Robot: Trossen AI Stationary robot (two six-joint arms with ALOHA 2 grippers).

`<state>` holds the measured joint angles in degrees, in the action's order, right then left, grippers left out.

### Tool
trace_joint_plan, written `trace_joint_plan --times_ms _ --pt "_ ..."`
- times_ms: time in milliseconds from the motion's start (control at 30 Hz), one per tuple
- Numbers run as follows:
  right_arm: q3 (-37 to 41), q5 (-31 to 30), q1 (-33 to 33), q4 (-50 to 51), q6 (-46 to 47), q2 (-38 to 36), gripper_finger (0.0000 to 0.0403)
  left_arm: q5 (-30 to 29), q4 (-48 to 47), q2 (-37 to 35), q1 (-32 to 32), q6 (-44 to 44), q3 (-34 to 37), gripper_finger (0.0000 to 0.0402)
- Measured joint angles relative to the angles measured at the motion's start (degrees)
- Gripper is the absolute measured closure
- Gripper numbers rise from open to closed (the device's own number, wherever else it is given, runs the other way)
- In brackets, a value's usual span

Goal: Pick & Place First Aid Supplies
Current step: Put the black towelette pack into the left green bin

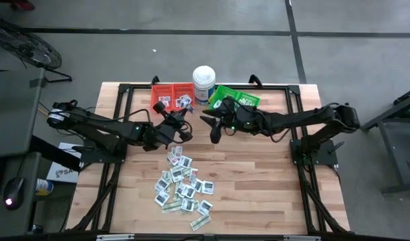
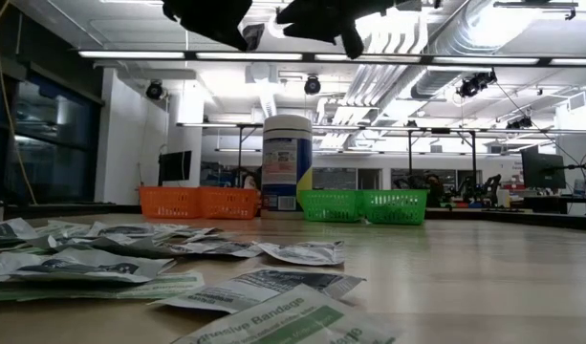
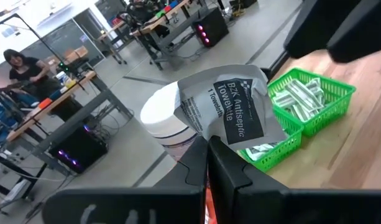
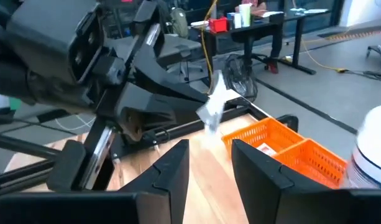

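The first aid supplies lie as a loose pile of small flat packets (image 1: 183,187) on the wooden table's near middle, and they fill the foreground of the low view (image 2: 130,263). More packets lie in the red bin (image 1: 172,98) and the green bin (image 1: 235,99). My left gripper (image 1: 180,123) hovers just in front of the red bin, shut on one white towelette packet (image 3: 235,107). My right gripper (image 1: 214,131) hangs open in the air in front of the green bin, facing the left gripper and touching nothing. My left gripper pinches the white packet by its lower edge (image 3: 210,138) between its two fingers. The rest of the packet stands out beyond the fingertips, a little crumpled. It is lifted clear of the table and shows in the right wrist view as a pale flap (image 4: 213,107) at the gripper's tip.
A tall white round tub (image 1: 204,82) stands between the two bins at the table's far edge. Both arms are high above the table top in the low view (image 2: 273,19). Bare wood lies to the left and right of the pile. A person sits at a desk in the room behind (image 3: 22,65).
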<state>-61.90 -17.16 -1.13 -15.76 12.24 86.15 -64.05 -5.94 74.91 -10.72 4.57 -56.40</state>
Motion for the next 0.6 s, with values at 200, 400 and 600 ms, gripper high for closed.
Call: trace_joint_plan --times_ms 200,400,600 --pt "-2.01 2.15 -0.30 0.14 -3.54 2.30 0.0264 0.23 -0.41 0.00 -0.04 0.14 0.00 0.0401" --pt "-2.17 1.07 -2.27 -0.81 -0.58 2.47 0.0198 0.13 -0.63 0.00 -0.04 0.23 0.00 0.0401" --pt "-2.19 2.30 -2.97 -2.55 -0.33 2.47 0.0153 0.17 -0.65 0.00 -0.04 0.32 0.00 0.0401"
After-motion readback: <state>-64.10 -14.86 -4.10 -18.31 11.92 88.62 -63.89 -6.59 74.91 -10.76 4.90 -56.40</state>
